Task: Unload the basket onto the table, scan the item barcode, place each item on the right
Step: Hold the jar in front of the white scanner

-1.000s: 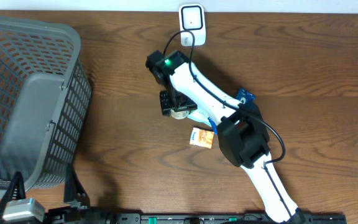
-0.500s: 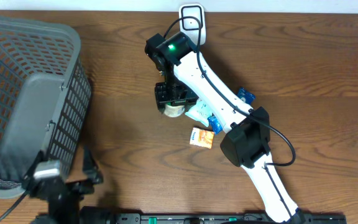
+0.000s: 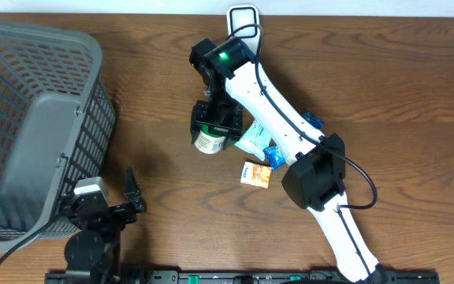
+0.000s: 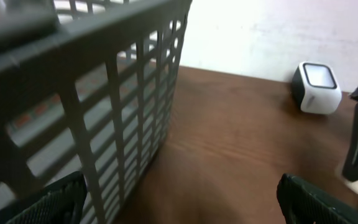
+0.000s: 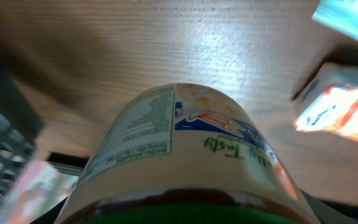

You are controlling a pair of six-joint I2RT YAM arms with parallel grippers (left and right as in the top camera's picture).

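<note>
The item is a jar [image 3: 209,141] with a tan printed label and a green lid. My right gripper [image 3: 216,120] is shut on it, holding it above the wooden table [image 3: 385,87]. In the right wrist view the jar [image 5: 185,146] fills the frame, its label text and nutrition panel facing the camera. The white barcode scanner [image 3: 243,21] stands at the table's far edge, behind the right arm, and also shows in the left wrist view [image 4: 316,87]. My left gripper [image 3: 135,193] is open and holds nothing, near the front beside the basket, its fingers [image 4: 36,202] spread wide.
A grey slatted basket [image 3: 38,118] fills the left side, and its wall [image 4: 104,81] is close to the left gripper. A white-blue packet [image 3: 252,138], a small blue packet [image 3: 274,155] and an orange packet [image 3: 256,174] lie by the right arm.
The right gripper has carried the jar a little to the left and turned it. The left arm has swung in from the bottom left corner to the basket's right side.
</note>
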